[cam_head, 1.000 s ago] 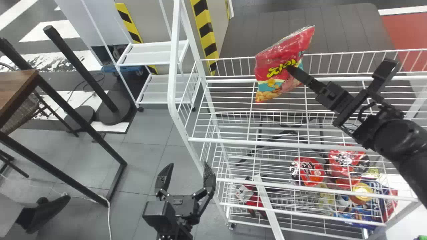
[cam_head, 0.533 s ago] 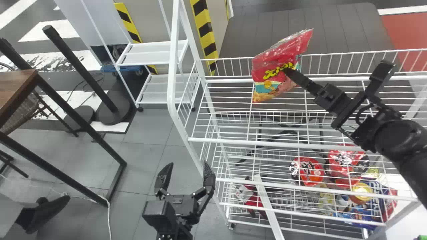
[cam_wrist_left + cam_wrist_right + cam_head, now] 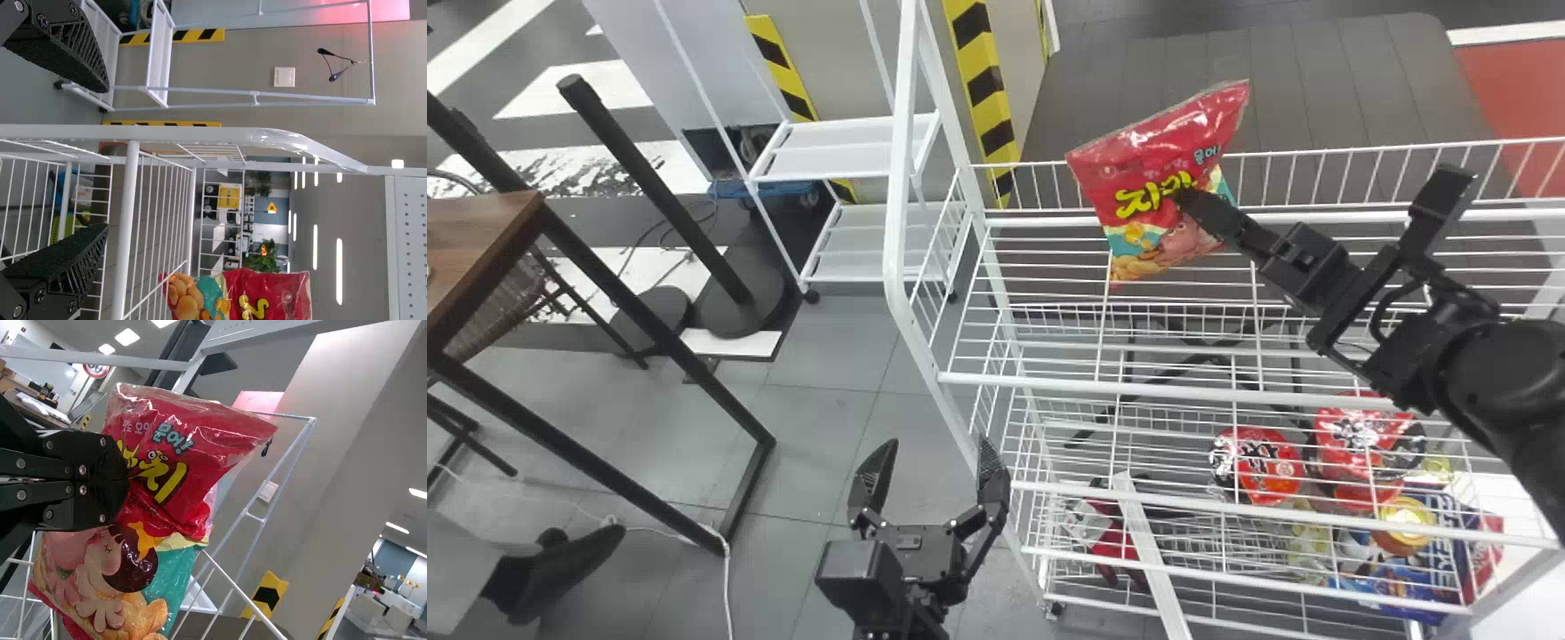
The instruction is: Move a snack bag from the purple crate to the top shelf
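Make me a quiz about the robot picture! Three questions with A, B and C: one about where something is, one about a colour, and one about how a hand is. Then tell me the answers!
1. Where is the snack bag?
A) On the floor
B) In the robot's right hand
C) On the wooden table

2. What colour is the wire rack?
A) White
B) Green
C) Purple

3. How is the robot's left hand?
A) Shut on a cup
B) Shut on a bag
C) Open

Answers:
1: B, the right wrist view shows the fingers pinching the bag.
2: A, its rails and wires are white.
3: C, its two fingers stand wide apart with nothing between them.
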Available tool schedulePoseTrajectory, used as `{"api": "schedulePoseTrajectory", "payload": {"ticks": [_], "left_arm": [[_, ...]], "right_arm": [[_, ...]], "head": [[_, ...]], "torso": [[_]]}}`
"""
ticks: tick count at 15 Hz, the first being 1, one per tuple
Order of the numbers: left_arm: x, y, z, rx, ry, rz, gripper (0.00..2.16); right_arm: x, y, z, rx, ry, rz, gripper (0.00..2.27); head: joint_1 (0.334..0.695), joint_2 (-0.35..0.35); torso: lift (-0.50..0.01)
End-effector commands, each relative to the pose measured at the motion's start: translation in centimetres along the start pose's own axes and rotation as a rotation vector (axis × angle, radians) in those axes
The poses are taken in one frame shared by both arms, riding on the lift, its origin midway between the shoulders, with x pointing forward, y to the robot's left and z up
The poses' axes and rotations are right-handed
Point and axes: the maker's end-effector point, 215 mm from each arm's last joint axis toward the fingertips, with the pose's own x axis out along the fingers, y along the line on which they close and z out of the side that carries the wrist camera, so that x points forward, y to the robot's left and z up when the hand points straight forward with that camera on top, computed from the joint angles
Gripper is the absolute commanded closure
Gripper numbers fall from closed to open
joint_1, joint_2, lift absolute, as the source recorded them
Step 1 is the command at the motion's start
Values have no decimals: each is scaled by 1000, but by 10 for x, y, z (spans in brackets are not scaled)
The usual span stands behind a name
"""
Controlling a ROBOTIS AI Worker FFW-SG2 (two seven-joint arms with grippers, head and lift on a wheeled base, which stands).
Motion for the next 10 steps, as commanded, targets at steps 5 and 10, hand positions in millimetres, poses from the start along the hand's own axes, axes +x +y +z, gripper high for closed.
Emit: {"api": "schedulePoseTrajectory", "payload": {"ticks": [5,10], "left_arm": [[0,0,0,4,0,-2,83],[0,-1,0,7,0,-3,83]], "right_arm": [[2,16,-4,-14,-29,-36,1953],[0,24,-3,-15,-57,-60,1953]], "head": [[695,282],[695,289]], "torso": [[10],[10]]}}
